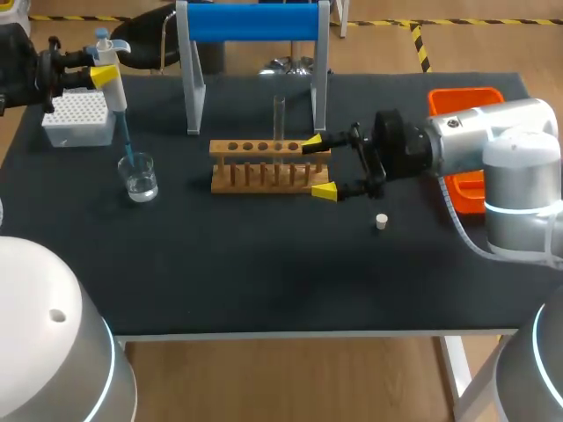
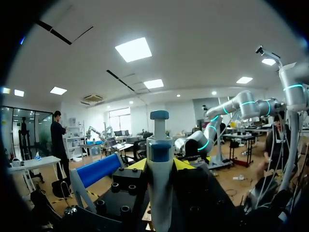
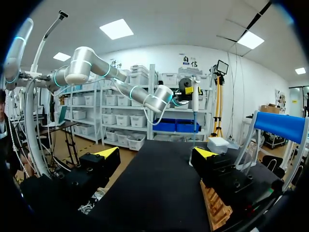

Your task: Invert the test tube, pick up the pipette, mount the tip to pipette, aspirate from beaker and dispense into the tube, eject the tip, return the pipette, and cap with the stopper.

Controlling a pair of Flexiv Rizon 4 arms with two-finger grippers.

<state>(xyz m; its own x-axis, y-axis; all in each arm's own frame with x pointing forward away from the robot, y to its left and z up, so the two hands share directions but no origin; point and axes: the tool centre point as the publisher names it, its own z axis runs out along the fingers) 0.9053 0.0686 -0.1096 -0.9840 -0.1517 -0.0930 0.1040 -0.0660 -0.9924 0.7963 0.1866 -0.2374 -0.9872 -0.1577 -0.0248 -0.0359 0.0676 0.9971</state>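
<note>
Pipette [image 2: 159,159] sits gripped between the left jaws, its mounted tip [image 1: 126,141] hanging below them into the beaker [image 1: 141,180]. Right jaws are released, straddling the rack [image 1: 264,171] end; the tube [image 1: 280,114] stands upright just ahead, the stopper [image 1: 382,221] beside them on the surface [image 1: 264,281]. Aspirating seems under way; dispensing, ejecting, returning and capping are left.

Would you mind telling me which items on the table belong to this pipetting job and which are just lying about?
Job: pipette in the left gripper, beaker, test tube, stopper, tip box.
Not named in it: wooden rack holding the tube, blue-barred stand, orange tray.
</note>
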